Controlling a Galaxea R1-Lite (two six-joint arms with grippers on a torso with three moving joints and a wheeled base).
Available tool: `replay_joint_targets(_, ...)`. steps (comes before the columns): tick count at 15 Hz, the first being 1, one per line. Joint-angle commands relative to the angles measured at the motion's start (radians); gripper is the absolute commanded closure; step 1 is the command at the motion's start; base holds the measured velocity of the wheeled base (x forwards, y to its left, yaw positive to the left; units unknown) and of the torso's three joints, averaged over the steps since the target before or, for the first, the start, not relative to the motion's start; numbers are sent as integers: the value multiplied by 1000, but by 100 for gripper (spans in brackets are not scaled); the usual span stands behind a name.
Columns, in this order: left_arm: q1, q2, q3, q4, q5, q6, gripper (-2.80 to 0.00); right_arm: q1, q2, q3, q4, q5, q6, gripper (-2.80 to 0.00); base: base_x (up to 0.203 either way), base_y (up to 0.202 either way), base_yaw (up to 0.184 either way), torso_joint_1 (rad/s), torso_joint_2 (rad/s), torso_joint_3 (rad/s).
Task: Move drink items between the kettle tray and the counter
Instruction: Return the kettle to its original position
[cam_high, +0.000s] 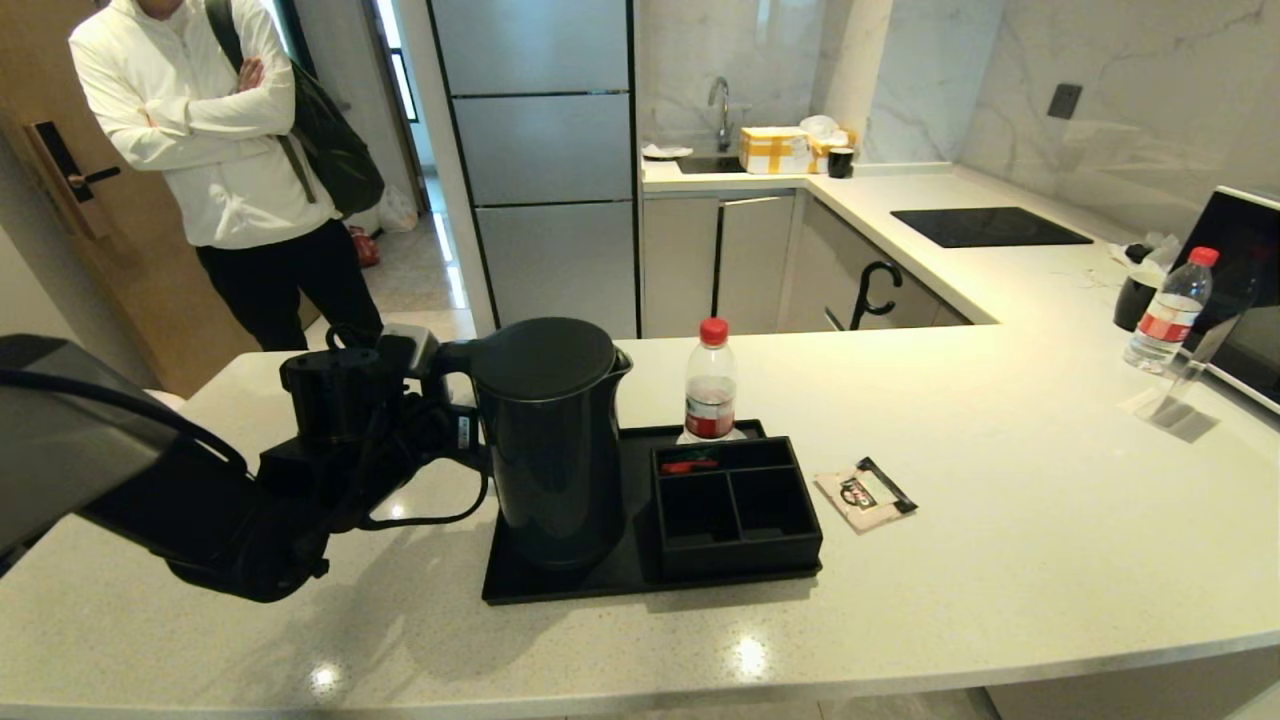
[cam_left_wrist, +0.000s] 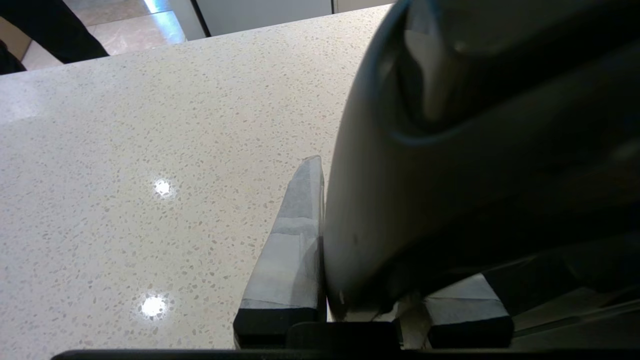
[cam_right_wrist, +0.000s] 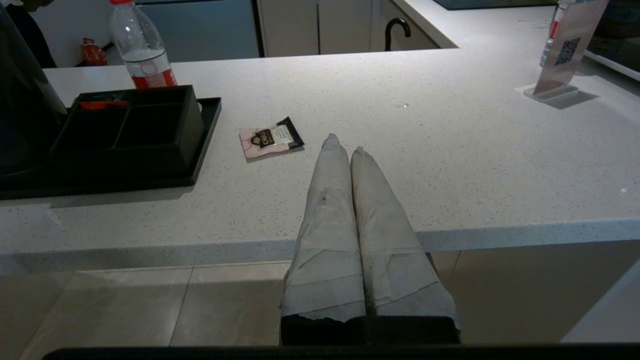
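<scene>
The matte-black kettle (cam_high: 548, 440) stands upright on the left part of the black tray (cam_high: 560, 588); the round base under it is hidden. My left gripper (cam_high: 447, 398) is shut on the kettle's handle (cam_left_wrist: 400, 210), with one taped finger (cam_left_wrist: 295, 240) pressed against it. The organiser box (cam_high: 735, 505) fills the tray's right side. The beige sachet (cam_high: 865, 493) lies flat on the counter (cam_high: 1000, 450) just right of the tray. Out of the head view, my right gripper (cam_right_wrist: 345, 145) hangs shut and empty before the counter's front edge, short of the sachet (cam_right_wrist: 270, 141).
A red-capped bottle (cam_high: 711, 385) stands at the tray's back edge, and another (cam_high: 1168, 310) is at the far right beside a clear sign stand (cam_high: 1175, 400). A red item (cam_high: 688, 465) lies in the organiser. A person (cam_high: 220, 150) stands beyond the counter, back left.
</scene>
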Motion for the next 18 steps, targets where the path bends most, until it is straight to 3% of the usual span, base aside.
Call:
replay_joint_targets(1,-4,3,4,-3,1,1,0,0,1,31,-2,1,0,0,0,0,0,0,0,0)
replay_joint_targets(7,-15,-8,10,-1,21,3,0,0,1,31,-1,1,0,0,0,0,0,0,0,0)
replay_joint_targets(18,-12,-49,53,-17,-3,-2,0,0,1,31,-2,1,0,0,0,0,0,0,0,0)
